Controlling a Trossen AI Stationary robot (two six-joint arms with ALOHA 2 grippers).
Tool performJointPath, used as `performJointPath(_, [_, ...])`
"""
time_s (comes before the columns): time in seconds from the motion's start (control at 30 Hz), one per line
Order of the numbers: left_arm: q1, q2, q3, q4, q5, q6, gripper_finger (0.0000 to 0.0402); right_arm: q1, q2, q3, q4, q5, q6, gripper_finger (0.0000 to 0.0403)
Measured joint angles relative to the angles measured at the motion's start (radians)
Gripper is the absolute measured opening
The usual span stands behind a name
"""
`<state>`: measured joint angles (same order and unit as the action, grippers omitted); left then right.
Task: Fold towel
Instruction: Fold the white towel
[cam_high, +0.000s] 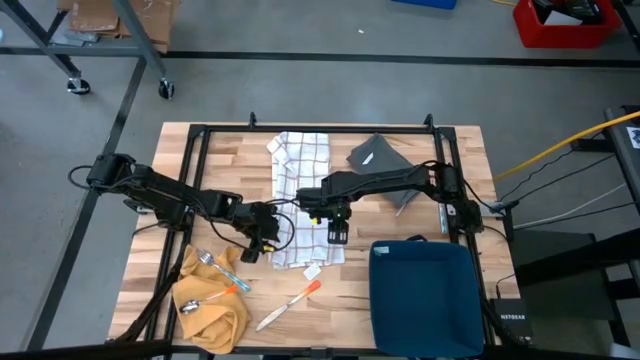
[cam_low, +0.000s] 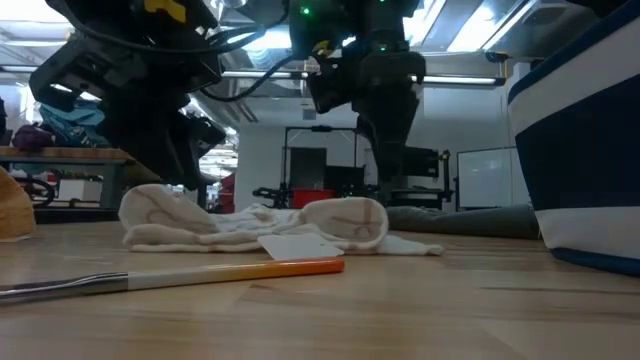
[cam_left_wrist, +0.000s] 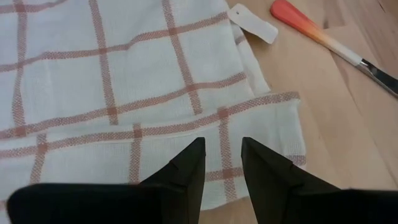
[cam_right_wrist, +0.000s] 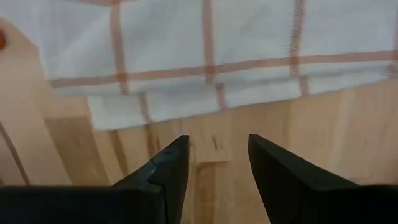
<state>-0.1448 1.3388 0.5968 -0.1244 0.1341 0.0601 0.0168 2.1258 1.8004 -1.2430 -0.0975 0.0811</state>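
Both arms reach inward over the towel (cam_high: 303, 200), which lies lengthwise mid-worktop (cam_high: 440, 150): the left claw (cam_high: 262, 237) hangs over its near left edge, fingers (cam_left_wrist: 186, 171) parted and holding nothing, and the right claw (cam_high: 337, 232) hangs at its near right edge, likewise released, over bare wood. Around it lie a knife (cam_high: 288, 305) and a tag (cam_high: 313, 271) near the front, a yellow cloth (cam_high: 215, 315) with cutlery (cam_high: 200, 300) front left, a blue bin (cam_high: 425, 295) front right and a grey cloth (cam_high: 375, 153) behind. Grey floor (cam_high: 300, 90) surrounds the wooden worktop.

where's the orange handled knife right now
In the high view the orange-handled table knife lies on the wooden table near its front edge, just below the white checked towel, between the yellow cloth and blue bin.
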Motion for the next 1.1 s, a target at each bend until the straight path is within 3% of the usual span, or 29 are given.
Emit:
performJointPath(0.27, [0.0, 0.0, 0.0, 0.037, -0.011, 0.032, 0.0098, 0.064, 0.0, 0.0, 0.038, 0.033, -0.007, 0.0168])
performJointPath(0.47, [0.001, 0.0, 0.0, 0.079, -0.133, 0.08, 0.0103, 0.076, 0.0, 0.0, 0.045, 0.043, 0.007, 0.0168])
performJointPath(0.7, [0.008, 0.036, 0.0, 0.079, -0.296, 0.001, 0.0187, 0.076, 0.0, 0.0, 0.038, 0.044, -0.015, 0.0168])
performJointPath(0.83, [0.007, 0.047, 0.0, 0.089, -0.306, 0.056, 0.0231, 0.076, 0.0, 0.0, 0.035, 0.044, -0.036, 0.0168])
performJointPath(1.1, [-0.064, 0.031, 0.074, -0.031, -0.244, 0.097, 0.024, 0.114, 0.0, 0.0, 0.038, -0.002, -0.204, 0.0168])
